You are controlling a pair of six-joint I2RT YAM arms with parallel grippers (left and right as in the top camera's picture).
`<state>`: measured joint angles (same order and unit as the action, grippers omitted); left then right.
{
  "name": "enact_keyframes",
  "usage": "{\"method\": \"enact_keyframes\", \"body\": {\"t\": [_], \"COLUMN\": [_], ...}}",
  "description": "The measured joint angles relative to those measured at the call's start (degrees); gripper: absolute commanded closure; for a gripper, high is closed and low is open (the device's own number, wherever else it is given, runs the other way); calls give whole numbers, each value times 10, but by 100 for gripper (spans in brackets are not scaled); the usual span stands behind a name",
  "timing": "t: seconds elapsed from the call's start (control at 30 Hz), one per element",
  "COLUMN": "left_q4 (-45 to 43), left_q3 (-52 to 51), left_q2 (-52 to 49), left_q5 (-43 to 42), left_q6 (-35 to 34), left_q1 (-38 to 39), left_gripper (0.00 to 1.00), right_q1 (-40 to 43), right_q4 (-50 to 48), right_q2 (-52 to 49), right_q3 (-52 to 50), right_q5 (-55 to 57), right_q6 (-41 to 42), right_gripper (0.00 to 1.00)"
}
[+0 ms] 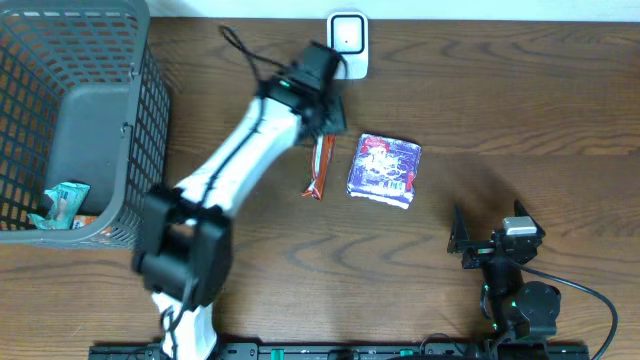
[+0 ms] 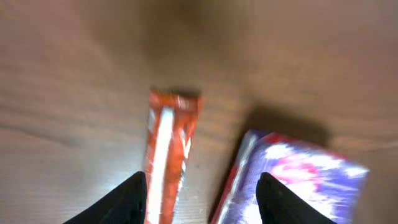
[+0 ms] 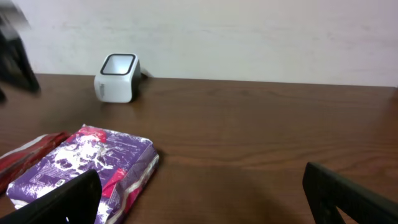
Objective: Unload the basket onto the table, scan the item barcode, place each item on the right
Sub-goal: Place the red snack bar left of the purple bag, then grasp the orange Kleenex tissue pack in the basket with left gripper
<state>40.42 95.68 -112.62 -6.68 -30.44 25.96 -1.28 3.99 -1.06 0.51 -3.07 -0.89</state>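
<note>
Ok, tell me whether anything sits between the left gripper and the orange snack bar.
Nothing visible does. The left gripper hangs open just over the orange snack bar; the purple packet lies beside the bar, not between.

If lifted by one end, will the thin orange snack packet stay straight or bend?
The long orange foil snack packet probably sags somewhat, being narrow and thin. Its glossy wrapper looks slippery. Lying flat, it seems unlikely to roll.

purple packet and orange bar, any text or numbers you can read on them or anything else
Purple packet: white and red print, too blurred to read.
Orange bar: white stripe, no legible text.
Scanner: no markings visible.
Nothing can be read in any view.
</note>
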Motion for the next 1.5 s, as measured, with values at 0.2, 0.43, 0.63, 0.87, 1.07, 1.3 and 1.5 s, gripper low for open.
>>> {"method": "enact_keyframes", "body": {"t": [0.2,0.43,0.63,0.87,1.07,1.3,1.5], "left_q4": [-12,59,134,158,160,150,107], "left_q3": [40,57,21,-84,-153,-196,-241], "left_q2": [167,265,222,152,114,99,98], "left_q5": [53,189,219,227,240,246,253], "left_q6": [49,80,66,40,-41,-118,-135], "left_q1": [-131,-348,-469,-505,-505,-505,-510], "left_gripper": [39,34,35,35,35,35,35], "right_q1": [0,0,0,0,0,0,0], "right_q4": [0,0,0,0,0,0,0], "right_q2": [0,0,0,0,0,0,0], "right_q3": [0,0,0,0,0,0,0], "right_q5": [0,0,0,0,0,0,0], "right_q6": [0,0,0,0,0,0,0], "right_gripper": [1,1,1,1,1,1,1]}}
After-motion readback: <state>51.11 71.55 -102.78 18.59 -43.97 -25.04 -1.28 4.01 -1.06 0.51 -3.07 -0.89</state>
